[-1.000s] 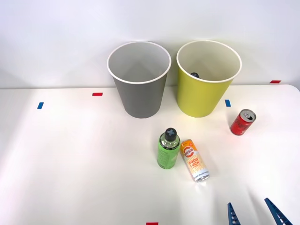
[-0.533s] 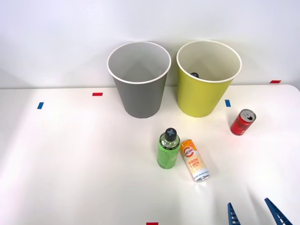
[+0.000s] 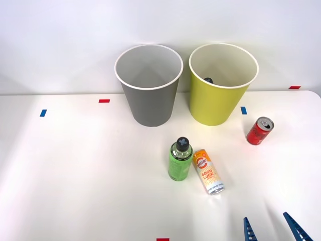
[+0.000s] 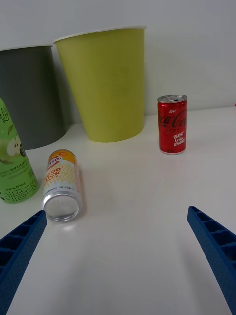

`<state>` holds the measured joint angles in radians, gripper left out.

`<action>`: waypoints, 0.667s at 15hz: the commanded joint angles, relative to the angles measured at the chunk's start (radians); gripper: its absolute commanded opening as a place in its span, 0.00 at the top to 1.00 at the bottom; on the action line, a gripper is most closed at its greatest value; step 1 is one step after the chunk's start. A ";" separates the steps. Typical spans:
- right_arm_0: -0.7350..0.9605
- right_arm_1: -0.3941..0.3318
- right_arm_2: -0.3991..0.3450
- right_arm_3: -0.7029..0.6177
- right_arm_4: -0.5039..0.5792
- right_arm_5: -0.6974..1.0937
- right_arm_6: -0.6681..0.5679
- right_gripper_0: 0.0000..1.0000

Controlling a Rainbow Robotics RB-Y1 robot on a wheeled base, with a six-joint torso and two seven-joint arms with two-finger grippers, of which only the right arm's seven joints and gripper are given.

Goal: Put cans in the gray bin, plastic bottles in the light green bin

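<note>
Front view shows the right hand [image 3: 273,228] open and empty at the table's [image 3: 75,175] near edge. An orange-yellow can [image 3: 208,171] lies beside the upright green bottle [image 3: 180,159]; the red can [image 3: 260,131] stands well apart.

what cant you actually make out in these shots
- Dark object inside the light green bin, front view: the bin's wall hides most of it.
- Green bottle, wrist view: cap and one side cut off by the picture's edge.
- Gray bin, wrist view: partly cut off by the edge, inside hidden.
- Right gripper, front view: only the fingertips show.
</note>
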<state>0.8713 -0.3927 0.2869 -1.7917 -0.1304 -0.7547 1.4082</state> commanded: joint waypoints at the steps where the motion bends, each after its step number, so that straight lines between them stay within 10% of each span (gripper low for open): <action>1: 0.000 0.000 0.000 0.000 0.000 0.000 0.000 0.00; 10: 0.000 0.000 0.000 0.000 0.000 0.000 0.000 0.00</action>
<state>0.8713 -0.3927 0.2869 -1.7917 -0.1304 -0.7547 1.4082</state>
